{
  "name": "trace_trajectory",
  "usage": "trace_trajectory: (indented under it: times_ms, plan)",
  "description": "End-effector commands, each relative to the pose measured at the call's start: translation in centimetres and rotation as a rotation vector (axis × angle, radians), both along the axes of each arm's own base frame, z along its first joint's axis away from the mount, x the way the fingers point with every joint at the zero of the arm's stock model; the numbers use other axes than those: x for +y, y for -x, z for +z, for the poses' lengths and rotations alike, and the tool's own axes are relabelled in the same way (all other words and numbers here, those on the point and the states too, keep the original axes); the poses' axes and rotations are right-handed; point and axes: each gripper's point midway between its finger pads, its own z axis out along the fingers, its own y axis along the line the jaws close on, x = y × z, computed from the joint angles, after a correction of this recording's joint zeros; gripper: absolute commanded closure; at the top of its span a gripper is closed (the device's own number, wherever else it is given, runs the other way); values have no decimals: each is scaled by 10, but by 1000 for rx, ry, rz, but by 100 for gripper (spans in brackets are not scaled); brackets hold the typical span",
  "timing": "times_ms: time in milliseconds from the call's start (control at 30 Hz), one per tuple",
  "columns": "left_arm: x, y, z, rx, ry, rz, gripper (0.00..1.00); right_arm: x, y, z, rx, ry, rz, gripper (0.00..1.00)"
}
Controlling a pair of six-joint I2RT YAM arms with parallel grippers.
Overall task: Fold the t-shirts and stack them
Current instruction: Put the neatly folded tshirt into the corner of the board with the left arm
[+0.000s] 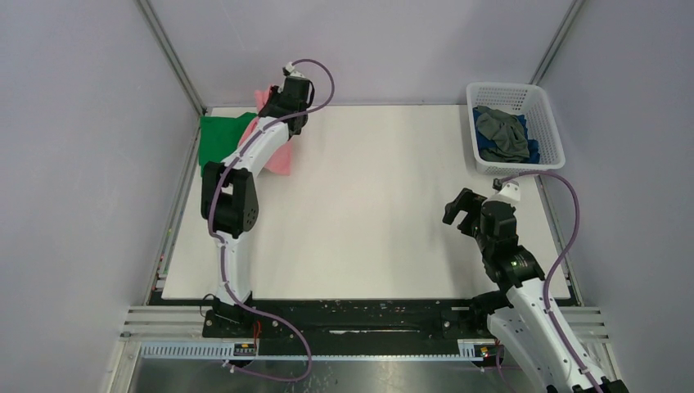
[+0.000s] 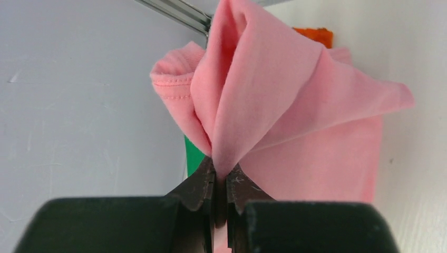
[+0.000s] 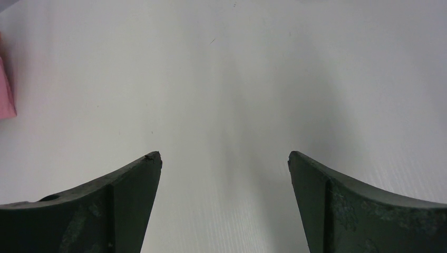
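Left claw (image 2: 221, 173): pinches the pink shirt (image 2: 295, 105), up at 11 o'clock.
Right claw (image 3: 224, 163): spread wide, holds nothing.
Risk: the thin pinch may slip, so the fold falls open.

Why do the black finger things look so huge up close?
Right wrist view: the right gripper sits right by the lens, so its fingers loom large. Left wrist view: the left gripper has a dark, featureless body, yet the pink t-shirt shows sharp stitching.
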Motion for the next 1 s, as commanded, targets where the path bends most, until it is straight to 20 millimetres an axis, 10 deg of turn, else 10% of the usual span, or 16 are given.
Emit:
trace_trajectory:
  times_ms: [0, 300, 967]
  plan:
    - [5, -13, 51, -117, 22, -4, 100, -6, -8, 7, -43, 21, -32, 2]
    - [17, -9, 89, -210, 142, 38, 100, -5, -9, 9, -53, 13, -28, 2]
    - [88, -29, 43, -181, 152, 142, 100, -6, -13, 8, -47, 27, -36, 2]
